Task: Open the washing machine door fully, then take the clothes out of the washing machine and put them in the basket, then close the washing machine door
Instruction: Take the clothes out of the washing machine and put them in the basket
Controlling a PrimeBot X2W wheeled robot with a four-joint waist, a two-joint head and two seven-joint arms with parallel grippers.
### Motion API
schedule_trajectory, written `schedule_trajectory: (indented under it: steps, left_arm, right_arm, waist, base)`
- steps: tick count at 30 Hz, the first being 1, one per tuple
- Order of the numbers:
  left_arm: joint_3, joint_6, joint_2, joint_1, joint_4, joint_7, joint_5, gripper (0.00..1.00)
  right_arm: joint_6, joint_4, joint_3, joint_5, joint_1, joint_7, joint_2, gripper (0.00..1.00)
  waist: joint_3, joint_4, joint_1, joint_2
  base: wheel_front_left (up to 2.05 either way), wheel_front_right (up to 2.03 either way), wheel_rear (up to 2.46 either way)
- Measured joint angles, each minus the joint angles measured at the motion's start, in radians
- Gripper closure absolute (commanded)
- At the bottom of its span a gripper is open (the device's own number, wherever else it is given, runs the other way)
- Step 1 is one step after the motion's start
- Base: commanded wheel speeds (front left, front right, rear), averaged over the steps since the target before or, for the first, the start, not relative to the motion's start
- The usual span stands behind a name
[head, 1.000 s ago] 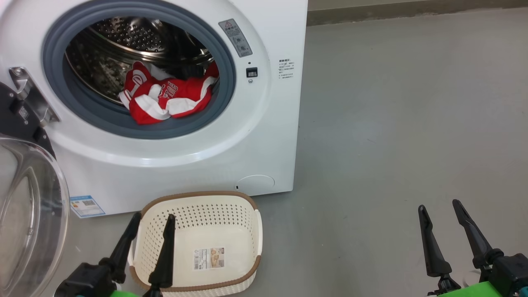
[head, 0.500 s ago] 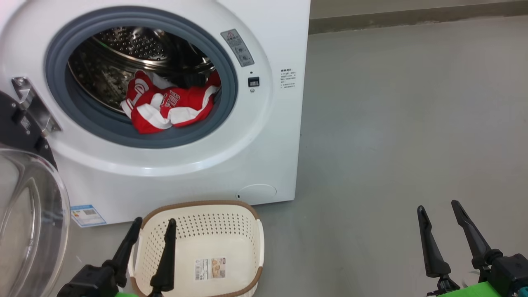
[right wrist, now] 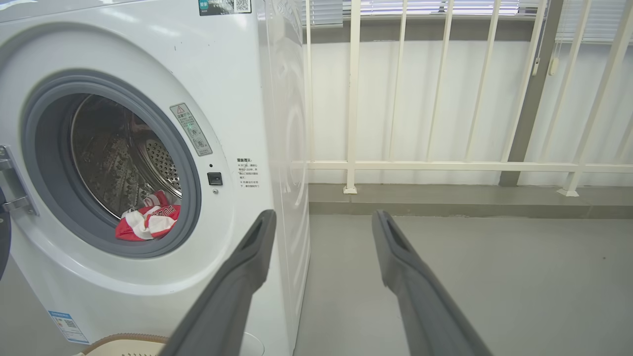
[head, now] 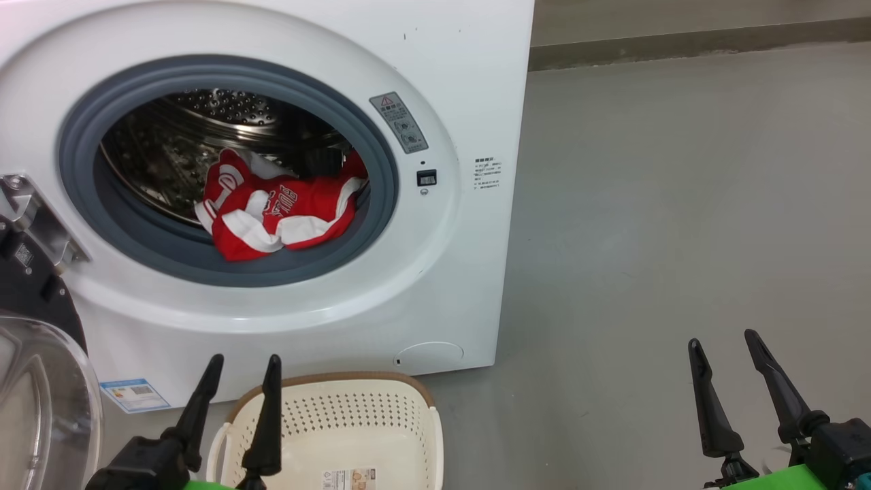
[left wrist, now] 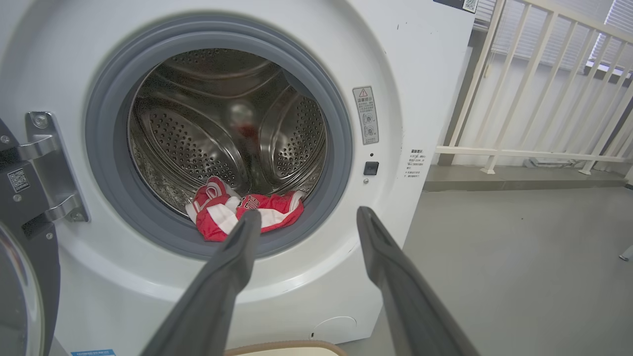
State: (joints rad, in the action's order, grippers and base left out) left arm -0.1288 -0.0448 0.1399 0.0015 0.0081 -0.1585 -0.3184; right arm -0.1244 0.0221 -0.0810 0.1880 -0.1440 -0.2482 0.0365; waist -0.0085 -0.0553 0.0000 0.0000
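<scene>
The washing machine door (head: 37,381) is cut off at the head view's eight o'clock; the basket (head: 354,415) runs off at six. Small print (head: 487,174) on the washing machine (head: 442,286), at three o'clock of its opening, is unreadable. A finger (left wrist: 230,262) of the left gripper (left wrist: 304,217) covers part of the clothes (left wrist: 274,210).

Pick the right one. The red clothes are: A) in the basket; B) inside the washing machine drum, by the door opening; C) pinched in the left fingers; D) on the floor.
B: the clothes lie at the front of the drum inside the washing machine.
</scene>
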Motion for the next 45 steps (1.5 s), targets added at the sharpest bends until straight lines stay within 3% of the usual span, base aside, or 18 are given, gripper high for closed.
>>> schedule_trajectory:
  steps: [8, 30, 45]
  left_arm:
    - [0.006, -0.037, -0.006, 0.005, -0.012, -0.001, 0.001, 0.0]
    - [0.001, -0.062, -0.011, 0.017, -0.027, 0.009, -0.009, 0.0]
    - [-0.003, -0.082, -0.013, -0.033, -0.013, -0.024, 0.003, 0.0]
  right_arm:
    - [0.0, 0.007, 0.002, 0.0, -0.003, 0.0, 0.0, 0.0]
    - [0.0, 0.014, 0.02, 0.0, -0.003, 0.0, 0.0, 0.0]
    - [0.0, 0.029, 0.027, 0.0, 0.008, 0.0, 0.0, 0.0]
  waist:
    - [0.004, 0.003, 0.0, 0.0]
    - [0.024, 0.027, 0.0, 0.0]
    - [0.109, 0.03, 0.0, 0.0]
  base:
    - [0.04, -0.04, 0.0]
    - [0.0, 0.0, 0.0]
    - [0.0, 0.0, 0.0]
